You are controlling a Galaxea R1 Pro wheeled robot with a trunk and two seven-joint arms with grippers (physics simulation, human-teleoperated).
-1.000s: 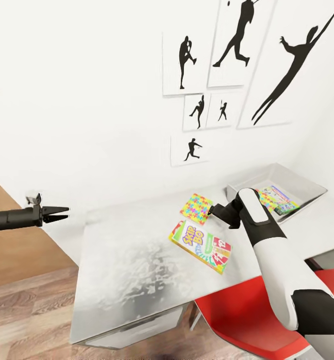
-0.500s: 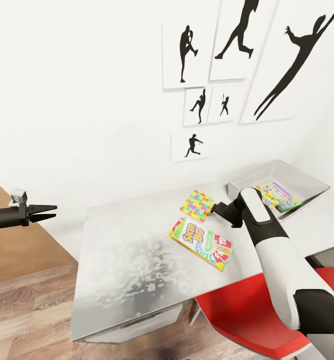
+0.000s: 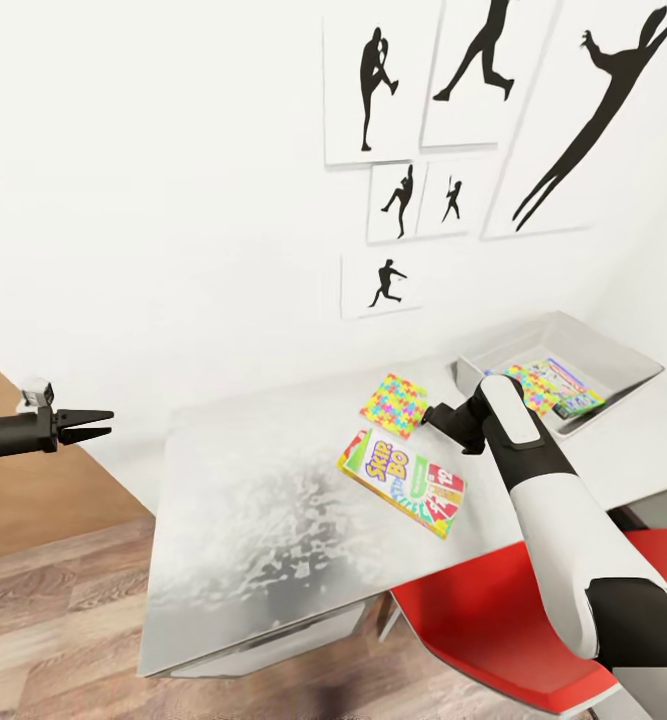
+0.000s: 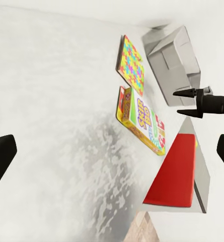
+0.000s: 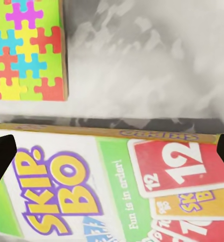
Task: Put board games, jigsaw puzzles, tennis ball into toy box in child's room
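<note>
The Skip-Bo board game (image 3: 403, 482) lies flat on the light grey table (image 3: 253, 520), with a jigsaw puzzle (image 3: 393, 405) just behind it. My right gripper (image 3: 435, 415) hovers open over the gap between them. In the right wrist view the Skip-Bo board game (image 5: 117, 186) and jigsaw puzzle (image 5: 28, 50) lie below the open right gripper (image 5: 112, 154). The toy box (image 3: 613, 355) stands at the table's far right, holding another puzzle (image 3: 536, 385) and a blue printed box (image 3: 576, 402). My left gripper (image 3: 85, 422) hangs open off the table's left end. The tennis ball is out of view.
A red chair (image 3: 493, 620) is tucked under the table's near edge, below my right arm. Black sports silhouette pictures (image 3: 393, 80) hang on the white wall behind. Wood-plank floor (image 3: 53, 620) lies left of the table.
My left gripper drew back a little to the left, then held still. The head view shifted slightly. The right gripper stayed over the same spot.
</note>
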